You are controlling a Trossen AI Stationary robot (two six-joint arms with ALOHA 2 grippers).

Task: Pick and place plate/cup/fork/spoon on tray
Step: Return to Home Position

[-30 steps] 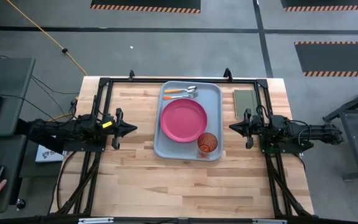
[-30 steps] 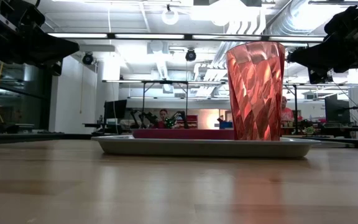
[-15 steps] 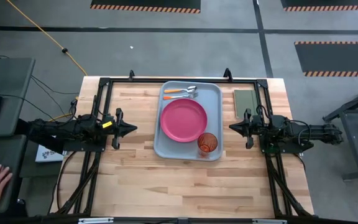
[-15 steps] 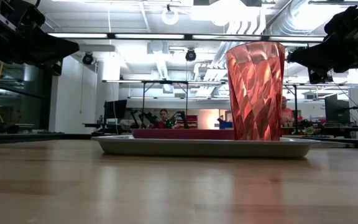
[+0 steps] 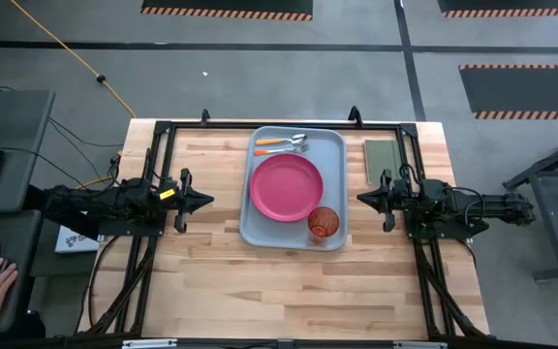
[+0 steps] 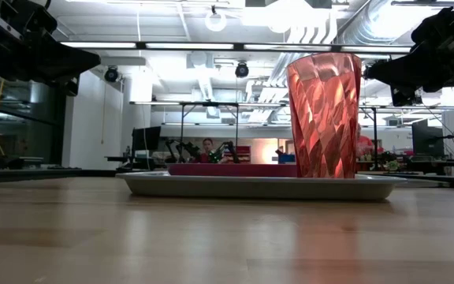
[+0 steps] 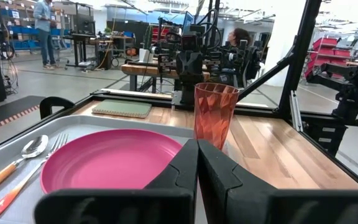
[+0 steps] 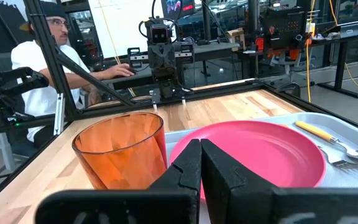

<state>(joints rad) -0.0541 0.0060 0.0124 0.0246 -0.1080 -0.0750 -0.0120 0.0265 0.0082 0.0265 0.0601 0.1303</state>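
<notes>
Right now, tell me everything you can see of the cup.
The cup is a small translucent red-orange tumbler, plastic by its look, with faceted walls narrowing toward the base. It stands upright, mouth up, and looks empty. It sits on the tray, in the tray's lower right corner in the high view, close beside the plate; whether they touch cannot be told. Nothing grips it.

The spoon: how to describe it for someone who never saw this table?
Find the grey-blue tray mid-table. Between the pink plate and one short rim lie two utensils. The spoon is nearer the rim, with rounded bowl and orange-yellow handle; the fork has tines.
</notes>
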